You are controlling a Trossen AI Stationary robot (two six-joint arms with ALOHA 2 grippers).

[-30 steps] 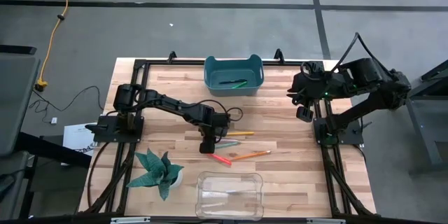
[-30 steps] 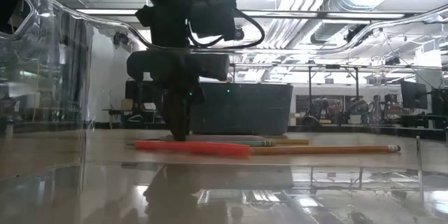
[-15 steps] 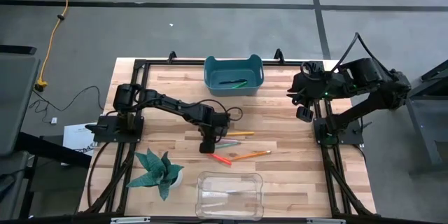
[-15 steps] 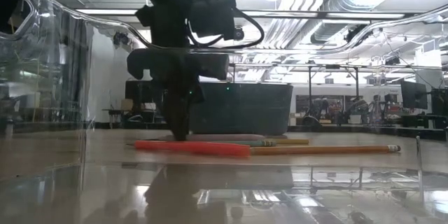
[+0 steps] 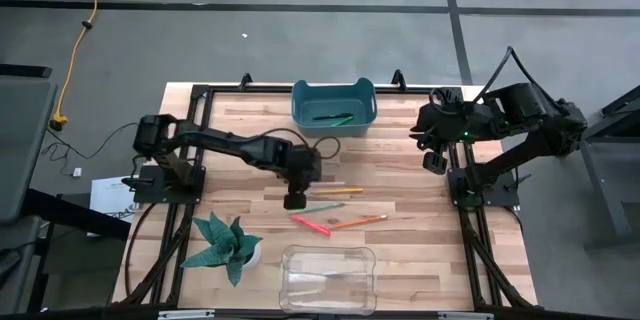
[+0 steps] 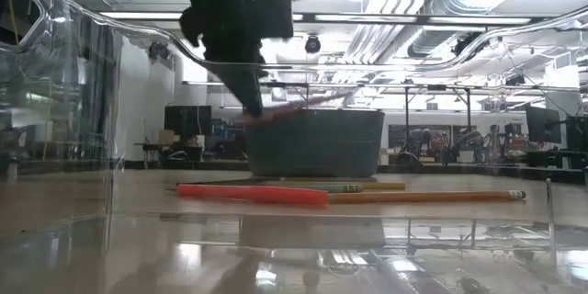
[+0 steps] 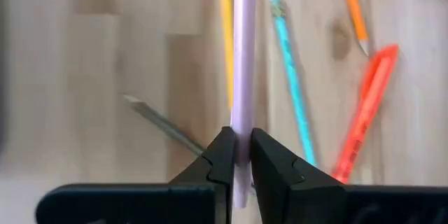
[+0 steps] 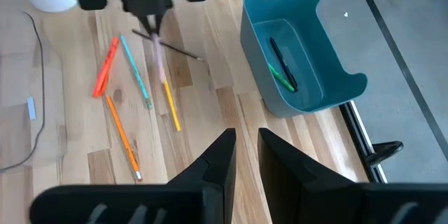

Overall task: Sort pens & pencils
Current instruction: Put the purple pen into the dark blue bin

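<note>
Left pincer (image 7: 238,155): clamping a pale lilac pencil (image 7: 243,56) above mid-tabletop (image 5: 400,160). Red pen (image 5: 311,224), teal pencil (image 5: 322,207) lying toward 5 o'clock. Right pincer (image 8: 241,155): idling, fingers narrowly parted.

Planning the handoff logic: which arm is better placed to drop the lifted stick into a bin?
Left. The left gripper is shut on the pale stick, lifted above the table; the right gripper waits empty at the table's right edge.

The left gripper (image 6: 253,110) rose off the table, carrying a pale pink stick (image 7: 243,77) clamped between its fingers, and drew back slightly toward twelve o'clock.
</note>
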